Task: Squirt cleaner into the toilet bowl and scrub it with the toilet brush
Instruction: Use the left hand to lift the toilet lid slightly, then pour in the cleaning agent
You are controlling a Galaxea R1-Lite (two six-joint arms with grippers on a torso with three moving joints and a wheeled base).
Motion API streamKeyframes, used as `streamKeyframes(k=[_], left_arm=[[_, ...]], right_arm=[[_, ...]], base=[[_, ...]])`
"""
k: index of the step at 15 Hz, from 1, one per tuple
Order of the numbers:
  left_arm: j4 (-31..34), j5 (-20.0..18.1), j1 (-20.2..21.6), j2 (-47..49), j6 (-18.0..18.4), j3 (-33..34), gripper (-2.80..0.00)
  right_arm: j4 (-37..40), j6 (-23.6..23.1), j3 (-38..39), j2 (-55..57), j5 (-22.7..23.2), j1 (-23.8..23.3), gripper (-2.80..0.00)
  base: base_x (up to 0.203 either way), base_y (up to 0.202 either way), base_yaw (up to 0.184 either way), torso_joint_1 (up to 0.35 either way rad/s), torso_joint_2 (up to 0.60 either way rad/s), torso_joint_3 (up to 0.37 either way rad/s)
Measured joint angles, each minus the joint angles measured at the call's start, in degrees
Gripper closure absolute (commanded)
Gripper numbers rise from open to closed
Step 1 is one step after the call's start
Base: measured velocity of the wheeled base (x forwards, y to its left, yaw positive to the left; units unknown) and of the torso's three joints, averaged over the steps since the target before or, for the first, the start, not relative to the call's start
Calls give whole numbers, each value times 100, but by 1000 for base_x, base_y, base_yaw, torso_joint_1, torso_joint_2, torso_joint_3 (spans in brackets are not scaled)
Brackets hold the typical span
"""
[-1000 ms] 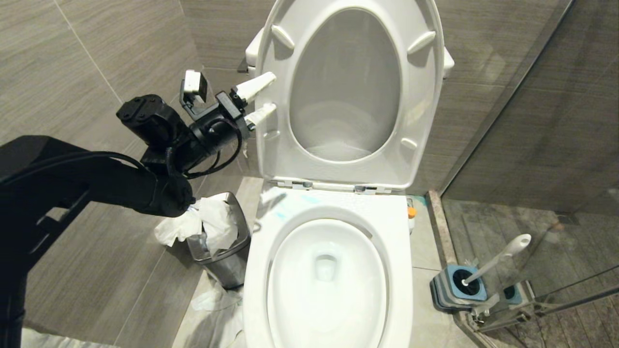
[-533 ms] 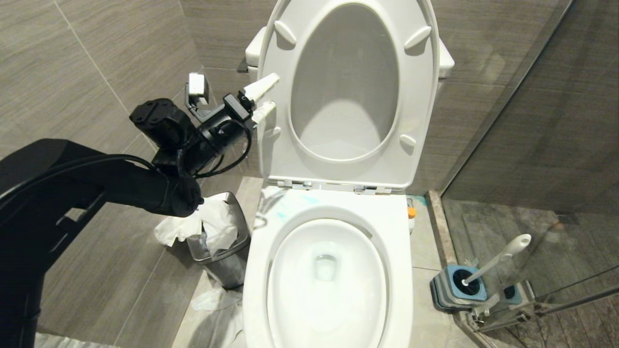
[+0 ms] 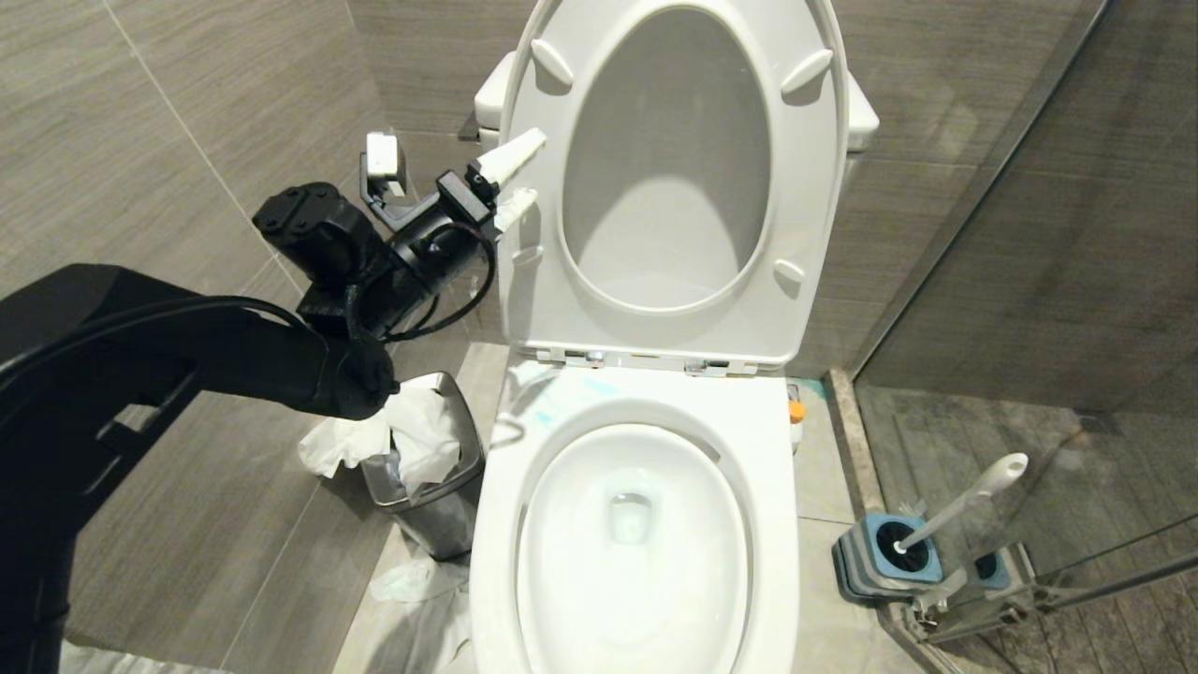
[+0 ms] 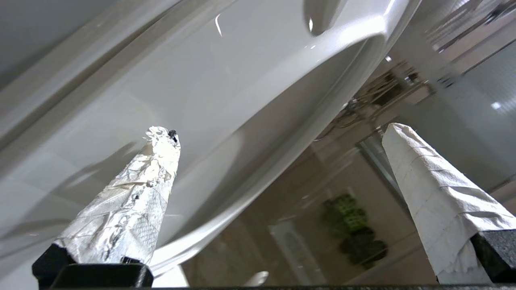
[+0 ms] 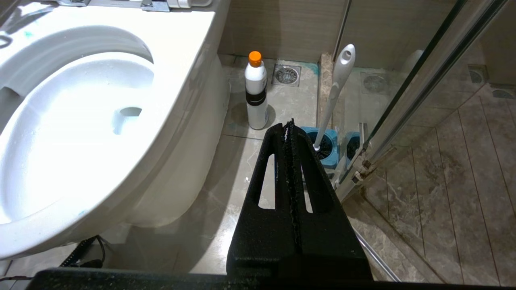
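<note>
The left gripper (image 3: 513, 172) is raised at the left edge of the upright toilet seat (image 3: 524, 253), its two white-wrapped fingers (image 4: 133, 201) spread wide with nothing between them. In the left wrist view the seat's glossy white curve runs right past one fingertip, which looks to rest on or just off the plastic; actual contact cannot be told. The other finger stands clear of the seat, with only blurred background behind it.

The right gripper (image 5: 291, 129) hangs low beside the toilet, its black fingers pressed together and holding nothing, pointing toward the floor near the brush holder (image 5: 327, 147).

The toilet bowl (image 3: 496, 562) sits below the raised seat, glossy white with a broad squared rim. Pale blue streaks of cleaner (image 3: 552, 404) mark the rim near the hinges, and the water at the bottom has a faint blue tint. The bowl's near end is cut off by the bottom of the head view.

The toilet brush (image 3: 964, 501) stands in the grey-and-blue holder on the floor to the right of the toilet, against the glass shower wall (image 3: 1076, 234). Its white handle leans with the rounded end up; the bristle head is hidden inside the holder. A white bottle (image 5: 256, 98) with an orange cap stands on the floor between toilet and holder, mostly hidden in the head view. A steel bin (image 3: 440, 510) overflowing with crumpled paper sits to the left of the bowl, partly covered by the left arm.
</note>
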Motion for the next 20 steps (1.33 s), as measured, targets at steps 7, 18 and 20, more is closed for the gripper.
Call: streamKeyframes(k=[7, 18, 20], left_arm=[[32, -19, 7, -760, -1187, 974, -280], [4170, -125, -43, -2237, 1880, 1139, -280], [5102, 39, -54, -2576, 3281, 967, -280]], right_arm=[[0, 4, 0, 0, 0, 0, 0], [0, 4, 0, 0, -2, 0, 0], [0, 3, 0, 0, 2, 0, 0]], base=[[0, 0, 0, 0, 0, 0], [0, 0, 0, 0, 0, 0], [0, 0, 0, 0, 0, 0]])
